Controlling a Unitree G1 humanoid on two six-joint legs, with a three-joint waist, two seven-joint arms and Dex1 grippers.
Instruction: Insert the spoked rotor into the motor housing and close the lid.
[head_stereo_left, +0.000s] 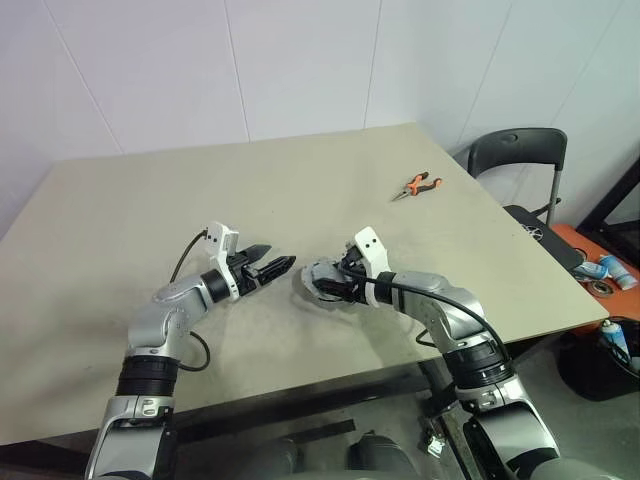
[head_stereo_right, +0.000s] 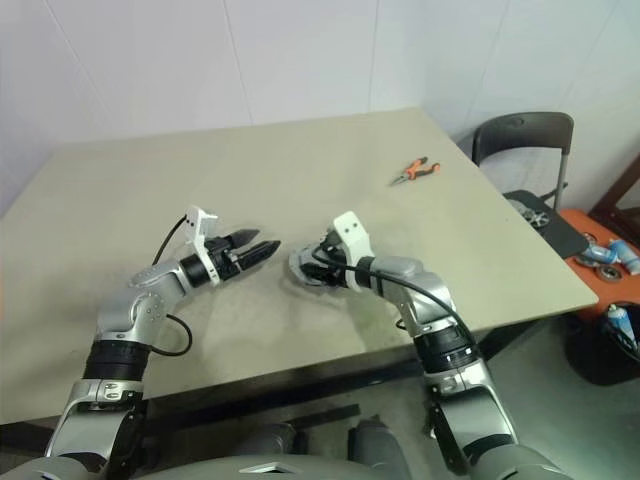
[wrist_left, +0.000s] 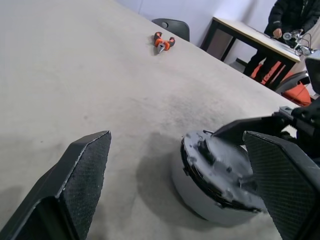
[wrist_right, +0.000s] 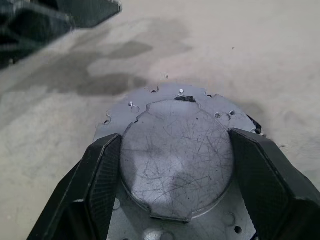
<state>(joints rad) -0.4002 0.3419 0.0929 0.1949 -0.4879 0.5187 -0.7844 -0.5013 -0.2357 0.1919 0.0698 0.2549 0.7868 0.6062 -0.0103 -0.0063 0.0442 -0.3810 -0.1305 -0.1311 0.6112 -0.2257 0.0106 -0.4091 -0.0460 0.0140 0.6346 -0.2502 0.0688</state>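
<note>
My right gripper (wrist_right: 175, 141) is shut on the lid of the motor housing (head_stereo_left: 316, 280), a short round grey metal body standing on the table (head_stereo_left: 250, 190) near its front middle. In the right wrist view a scratched round plate with a scalloped flange sits between the two black fingers (wrist_right: 100, 175). A grey disc with a dark edge and a small hub (wrist_left: 220, 167), apparently the lid, sits on top of the housing, between my right gripper's fingers. The left gripper (head_stereo_left: 283, 266) hangs open just left of the housing, pointing at it with nothing between its pads (wrist_left: 85, 170). The spoked rotor is hidden.
Orange-handled pliers (head_stereo_left: 418, 185) lie at the table's far right. A black chair (head_stereo_left: 520, 160) stands beyond the right edge, with bottles and orange items (head_stereo_left: 610, 270) on the floor. A person (wrist_left: 292, 15) stands at another table behind.
</note>
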